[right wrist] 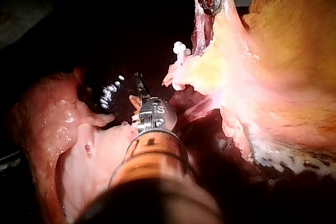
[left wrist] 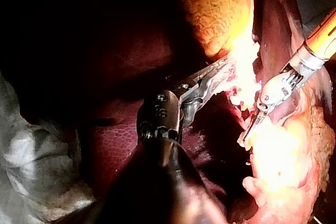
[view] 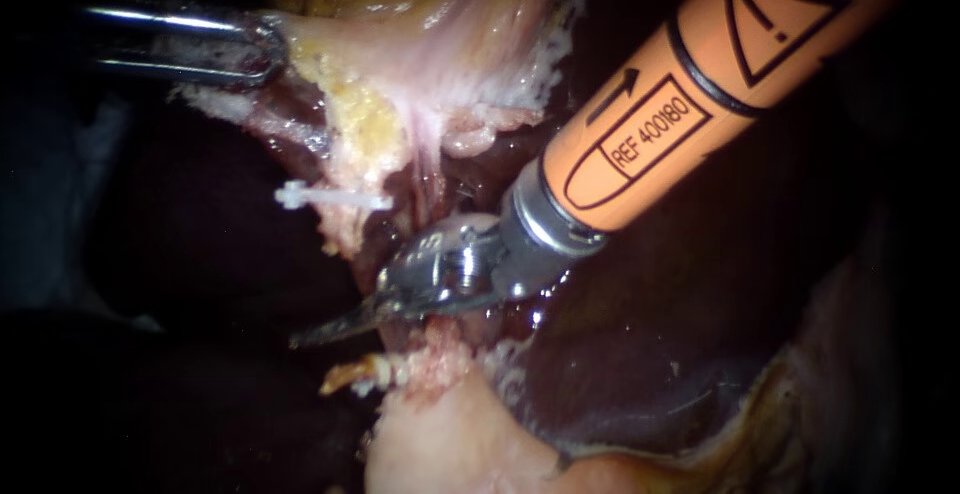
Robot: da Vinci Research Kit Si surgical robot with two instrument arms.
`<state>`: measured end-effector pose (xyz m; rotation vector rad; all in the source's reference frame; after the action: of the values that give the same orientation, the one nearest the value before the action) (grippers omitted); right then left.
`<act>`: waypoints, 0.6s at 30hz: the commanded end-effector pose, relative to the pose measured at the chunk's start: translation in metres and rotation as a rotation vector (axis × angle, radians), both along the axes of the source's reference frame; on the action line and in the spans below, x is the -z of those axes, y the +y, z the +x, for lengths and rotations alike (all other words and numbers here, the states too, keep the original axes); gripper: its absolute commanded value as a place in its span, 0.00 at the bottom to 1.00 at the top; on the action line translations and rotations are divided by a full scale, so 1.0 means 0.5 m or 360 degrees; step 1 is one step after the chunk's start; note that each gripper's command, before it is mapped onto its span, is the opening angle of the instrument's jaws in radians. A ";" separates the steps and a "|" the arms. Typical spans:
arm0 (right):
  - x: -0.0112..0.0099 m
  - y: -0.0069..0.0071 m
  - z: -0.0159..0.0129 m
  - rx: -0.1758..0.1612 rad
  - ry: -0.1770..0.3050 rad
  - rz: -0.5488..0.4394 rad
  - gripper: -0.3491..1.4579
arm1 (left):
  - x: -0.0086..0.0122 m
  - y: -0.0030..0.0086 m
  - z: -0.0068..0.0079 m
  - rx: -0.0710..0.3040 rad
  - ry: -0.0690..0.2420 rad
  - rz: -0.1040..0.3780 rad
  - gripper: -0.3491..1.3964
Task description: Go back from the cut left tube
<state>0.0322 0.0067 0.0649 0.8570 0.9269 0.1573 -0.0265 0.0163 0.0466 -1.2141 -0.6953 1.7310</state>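
My left instrument (view: 255, 49) comes in at the upper left with its jaws shut on the edge of the pale gallbladder (view: 450, 44), holding it up. A white clip (view: 330, 197) sits across the upper stump of the cut tube. The frayed lower stump (view: 425, 364) lies just below my right instrument (view: 335, 326). That orange-shafted instrument has its blades lying together, pointing left between the two stumps. In the left wrist view the left jaws (left wrist: 223, 72) clamp pale tissue, with the right blades (left wrist: 256, 120) beside them. The right wrist view shows the blade tip (right wrist: 139, 83) short of the clip (right wrist: 180, 51).
Dark liver (view: 200, 264) surrounds the site on both sides. Pale fatty tissue (view: 450, 444) bulges below the lower stump. Grey cloth (left wrist: 31, 161) lies beside the liver in the left wrist view.
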 end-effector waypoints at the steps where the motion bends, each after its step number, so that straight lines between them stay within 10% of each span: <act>1: -0.0002 -0.0002 0.0000 0.0000 0.0000 -0.0002 0.00 | 0.0000 0.0000 0.0000 -0.0001 -0.0001 0.0000 0.00; 3: -0.0005 -0.0007 0.0001 -0.0005 0.0011 0.0000 0.00 | 0.0000 0.0000 0.0000 -0.0002 -0.0001 0.0000 0.00; 8: -0.0017 -0.0026 0.0008 -0.0109 0.0122 0.0048 0.77 | 0.0000 0.0000 0.0001 -0.0002 -0.0001 0.0000 0.00; 18: -0.0020 -0.0033 0.0011 -0.0241 0.0123 0.0077 0.96 | -0.0001 0.0001 0.0001 -0.0002 -0.0001 0.0000 0.00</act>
<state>0.0327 0.0050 0.0660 0.8392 1.0648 0.2835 -0.0264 0.0163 0.0466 -1.2145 -0.6966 1.7314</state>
